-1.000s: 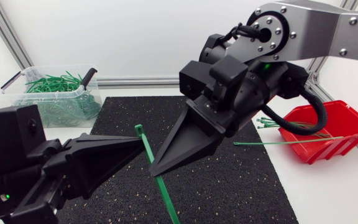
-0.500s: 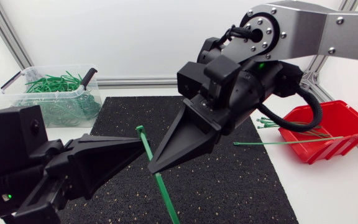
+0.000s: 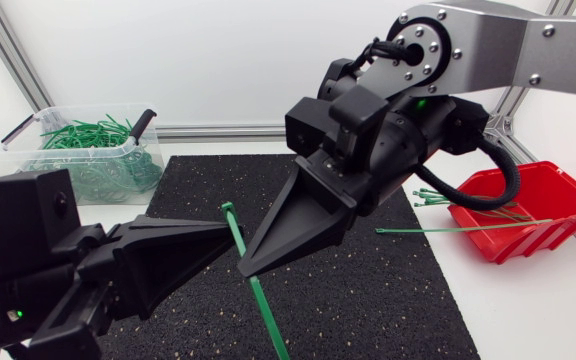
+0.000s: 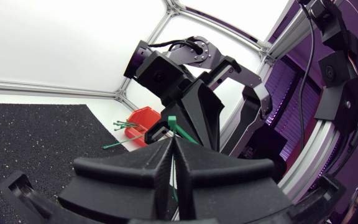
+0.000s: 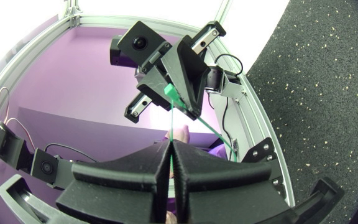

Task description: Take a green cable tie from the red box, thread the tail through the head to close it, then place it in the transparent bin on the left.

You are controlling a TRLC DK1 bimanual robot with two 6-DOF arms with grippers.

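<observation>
L gripper (image 3: 228, 236) and R gripper (image 3: 247, 268) meet tip-to-tip above the mat (image 3: 368, 290), both clamped on one green tie (image 3: 265, 312). Box (image 3: 558, 215) far right, bin (image 3: 78, 150) far left.

I read no text, label, number or sign anywhere: none on the red box (image 3: 540, 236), the transparent bin (image 3: 90, 176), the black mat (image 3: 368, 290) or the green cable tie (image 3: 264, 306).
</observation>
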